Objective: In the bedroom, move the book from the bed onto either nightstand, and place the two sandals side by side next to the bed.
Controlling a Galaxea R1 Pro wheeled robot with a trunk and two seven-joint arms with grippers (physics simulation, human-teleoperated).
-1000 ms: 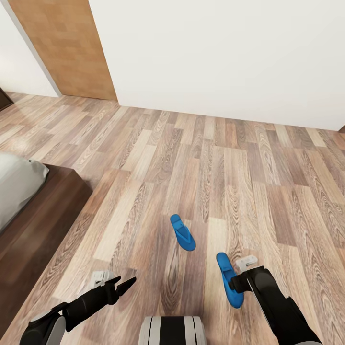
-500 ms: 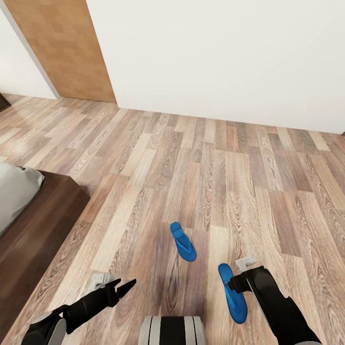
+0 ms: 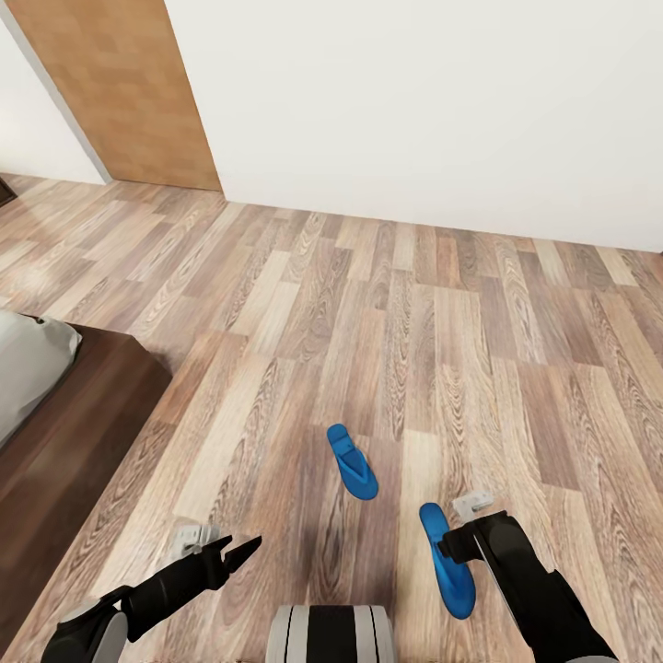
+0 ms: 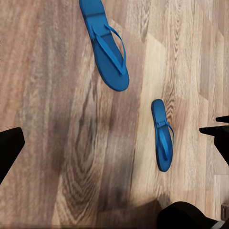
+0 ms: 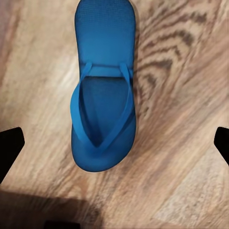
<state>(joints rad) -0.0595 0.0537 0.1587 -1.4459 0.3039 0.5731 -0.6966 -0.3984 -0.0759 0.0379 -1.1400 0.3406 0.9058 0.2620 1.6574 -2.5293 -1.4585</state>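
Observation:
Two bright blue sandals lie apart on the wood floor. One sandal (image 3: 351, 462) (image 4: 107, 47) lies further out, and the other sandal (image 3: 446, 558) (image 4: 162, 136) (image 5: 102, 95) lies near my base. My right gripper (image 3: 451, 545) (image 5: 114, 140) hangs open straight above the near sandal, fingers wide on either side and clear of it. My left gripper (image 3: 235, 552) (image 4: 114, 138) is open over bare floor, to the left of both sandals. A corner of the bed (image 3: 64, 433), with its pale mattress (image 3: 28, 368), shows at the left edge. The book and the nightstand are out of view.
A white wall (image 3: 414, 110) closes the far side, with a light wooden door panel (image 3: 120, 92) at the back left. Wood-plank floor (image 3: 442, 331) runs between the bed and the wall. My base's front (image 3: 331, 635) shows at the bottom.
The whole view has shifted slightly, so the camera moved. The sandals lie where they were and both arms keep the same pose.

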